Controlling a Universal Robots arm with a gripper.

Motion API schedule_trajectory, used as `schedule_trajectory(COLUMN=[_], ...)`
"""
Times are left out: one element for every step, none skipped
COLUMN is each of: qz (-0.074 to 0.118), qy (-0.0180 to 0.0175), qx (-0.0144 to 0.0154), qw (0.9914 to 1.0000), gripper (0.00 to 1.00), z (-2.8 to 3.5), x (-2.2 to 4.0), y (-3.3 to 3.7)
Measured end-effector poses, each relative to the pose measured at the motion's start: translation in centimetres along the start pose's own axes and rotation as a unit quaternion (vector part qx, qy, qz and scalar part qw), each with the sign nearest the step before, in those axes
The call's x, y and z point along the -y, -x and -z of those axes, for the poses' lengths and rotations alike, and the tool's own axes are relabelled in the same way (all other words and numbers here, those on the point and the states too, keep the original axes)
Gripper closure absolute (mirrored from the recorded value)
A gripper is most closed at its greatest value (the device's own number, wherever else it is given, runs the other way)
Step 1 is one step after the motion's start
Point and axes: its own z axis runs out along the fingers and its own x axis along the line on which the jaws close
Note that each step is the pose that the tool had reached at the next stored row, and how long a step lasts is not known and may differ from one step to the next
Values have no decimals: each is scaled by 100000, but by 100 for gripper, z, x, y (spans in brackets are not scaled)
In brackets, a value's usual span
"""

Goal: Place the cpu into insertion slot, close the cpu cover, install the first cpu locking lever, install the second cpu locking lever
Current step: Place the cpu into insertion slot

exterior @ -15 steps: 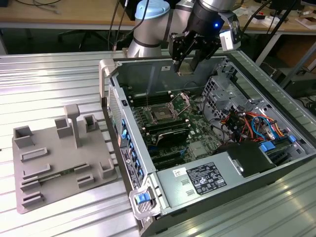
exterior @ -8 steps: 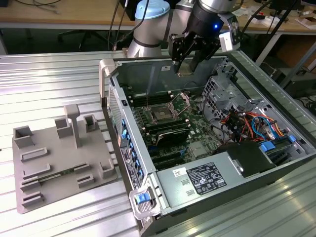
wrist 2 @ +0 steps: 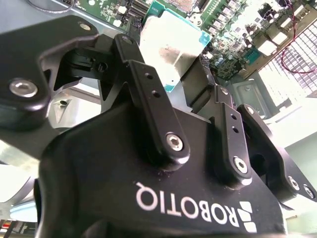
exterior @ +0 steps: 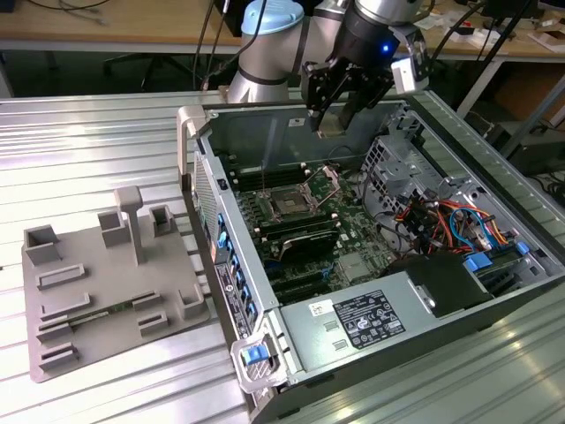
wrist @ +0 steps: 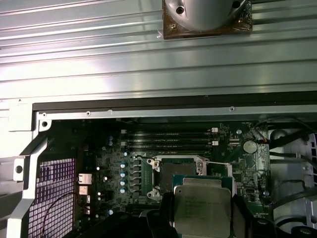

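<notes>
Ribbed aluminium bench (exterior: 97, 141) carries a grey fixture tray (exterior: 88, 256) and, beside it, an open computer case (exterior: 199, 168) with the motherboard exposed. The pincer (exterior: 335, 117) hangs above the far part of the case, well clear of the board. Its fingers (wrist 2: 148, 94) are closed on the edges of the cpu (wrist: 202, 208), which shows metal top up in the first wrist view.

The insertion slot (exterior: 288, 205) lies bare below, a dark square between the memory slots. The cpu cover (exterior: 325, 181) seems to stand swung up at the slot's edge, on the exterior view's right, though I cannot be sure.

The step in hand looks like carrying the chip to the slot. To do it well:
- Keep the chip level.
- Square its edges to the slot's rim before descending.
- Come straight down, since any sideways slide over the pin field could bend pins.
- Steer clear of the raised cover.
- Hold a light grip, so the chip can settle into place.
</notes>
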Motion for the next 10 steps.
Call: schedule_trajectory(qz=[1, -1, -1, 2, 0, 0, -3, 0, 0, 2], qy=[-1, -2, 0, 3, -6, -8, -10, -7, -8, -9], qx=[-2, -3, -3, 0, 1, -3, -3, -1, -2, 1], qw=[100000, 100000, 100000, 100000, 100000, 100000, 100000, 100000, 100000, 100000], gripper=[45, 45, 45, 45, 45, 45, 45, 45, 45, 45], z=[-2, -4, -6, -32, -62, -63, -64, -66, -67, -69], x=[0, 0, 0, 3, 6, 5, 6, 6, 6, 6], y=[0, 0, 0, 1, 1, 1, 1, 1, 1, 1])
